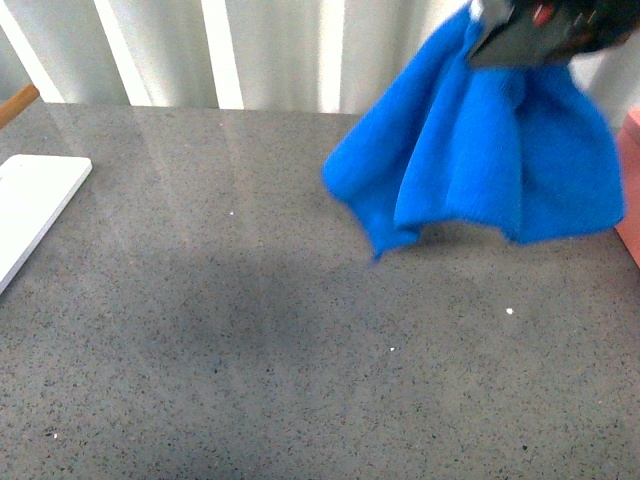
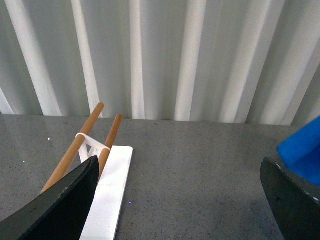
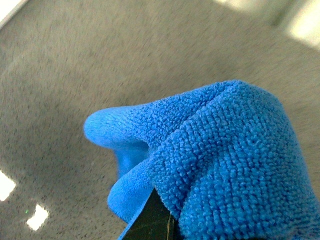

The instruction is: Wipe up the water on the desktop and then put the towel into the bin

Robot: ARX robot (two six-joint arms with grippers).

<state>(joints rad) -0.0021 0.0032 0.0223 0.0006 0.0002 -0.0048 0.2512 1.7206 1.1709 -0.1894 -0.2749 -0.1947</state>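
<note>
- Desktop (image 1: 250, 330): grey speckled stone-look surface. It fills most of the front view and runs from the near edge to the far backdrop, with a soft dark shadow across its middle.
- Pleated white backdrop (image 2: 190, 55): vertical folds stand along the far edge of the desktop.
- Towel (image 1: 480, 160): bright blue and plush. It hangs in loose folds from the right gripper at far right, fanning out downward, with a pointed corner lowest on its left side. We see a shadow on the surface under it. We cannot tell for certain whether the hem clears the desktop. In the right wrist view its looped pile bulges over a dark finger.
- White tray (image 1: 35, 195): flat and rectangular. It lies on the desktop at the far left, well apart from the towel.
- Bin (image 1: 632, 190): we see only a salmon-pink strip of its wall at the right edge of the front view. It sits just beside the hanging towel's right hem.
- Right gripper (image 1: 520, 40): dark body at the top right of the front view, clenched on the towel's gathered top and holding it up just left of the bin.
- Left gripper (image 2: 179, 167): its two dark fingers are spread wide apart and released. It is over bare desktop near the tray, and a patch of blue towel shows past one finger.
- Wooden rods (image 2: 75, 147): two rods joined by a white bracket. They slant over the tray's far end.
</note>
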